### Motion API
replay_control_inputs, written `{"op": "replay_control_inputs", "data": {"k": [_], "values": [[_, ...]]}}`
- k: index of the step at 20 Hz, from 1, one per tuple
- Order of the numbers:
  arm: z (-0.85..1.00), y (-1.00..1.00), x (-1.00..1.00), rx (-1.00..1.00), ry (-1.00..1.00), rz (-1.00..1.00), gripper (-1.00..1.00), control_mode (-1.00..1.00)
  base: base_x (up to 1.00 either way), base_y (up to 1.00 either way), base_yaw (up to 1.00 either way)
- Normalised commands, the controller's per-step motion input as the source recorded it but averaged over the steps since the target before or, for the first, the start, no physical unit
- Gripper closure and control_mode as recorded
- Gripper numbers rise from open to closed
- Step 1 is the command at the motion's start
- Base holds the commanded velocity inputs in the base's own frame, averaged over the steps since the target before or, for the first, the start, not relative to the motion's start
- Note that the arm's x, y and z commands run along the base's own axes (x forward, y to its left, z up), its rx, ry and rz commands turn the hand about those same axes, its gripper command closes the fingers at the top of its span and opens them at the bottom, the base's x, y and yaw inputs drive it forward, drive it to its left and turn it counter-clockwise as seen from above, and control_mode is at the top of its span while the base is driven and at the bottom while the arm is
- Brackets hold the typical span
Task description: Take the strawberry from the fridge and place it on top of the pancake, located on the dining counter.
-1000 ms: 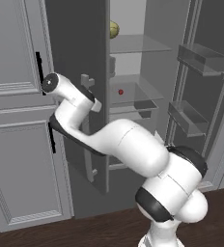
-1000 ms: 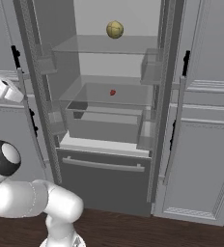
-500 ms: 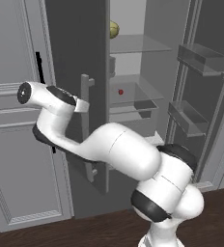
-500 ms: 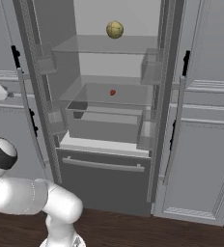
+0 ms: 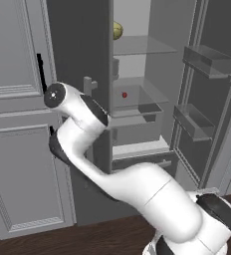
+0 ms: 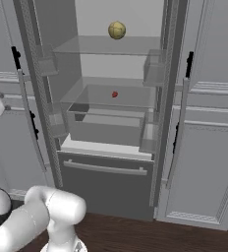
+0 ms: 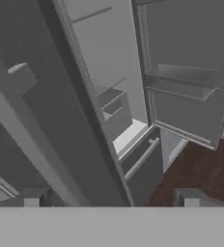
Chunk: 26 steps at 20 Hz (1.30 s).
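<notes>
One strawberry (image 6: 115,94) on middle glass shelf of open fridge (image 6: 111,147), about midway back, below yellow fruit (image 6: 116,30). Gripper (image 7: 111,203) off left by door, tips spread wide, holding nothing. Berry looks tiny, light, soft, likely to bruise or squirt free. Best pinch across widest part, gently, fingers low beside shelf surface, closing slowly.

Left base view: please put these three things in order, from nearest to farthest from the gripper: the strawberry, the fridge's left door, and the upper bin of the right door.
1. The fridge's left door, on the left, right beside the gripper.
2. The strawberry, deeper inside, in the centre.
3. The right door's upper bin, far right.
</notes>
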Motion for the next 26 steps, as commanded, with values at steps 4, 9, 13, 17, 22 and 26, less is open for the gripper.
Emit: {"op": "replay_control_inputs", "data": {"k": [4,9,13,17,22,26], "values": [[-0.09,-1.0,-0.06,0.74,0.27,0.13,-1.0,-1.0,0.0,0.0,0.0],[-0.02,-1.0,0.06,0.85,0.37,0.04,-1.0,-1.0,0.0,0.0,0.0],[-0.25,-0.71,0.45,0.97,0.33,0.08,-1.0,-1.0,0.0,0.0,0.0],[-0.01,-0.13,1.0,0.88,0.22,0.08,-1.0,-1.0,0.0,0.0,0.0],[0.0,0.07,0.83,0.29,0.11,0.11,-1.0,-1.0,0.0,0.0,0.0],[-0.2,0.3,0.71,0.03,0.14,0.06,-1.0,-1.0,0.0,0.0,0.0]]}}
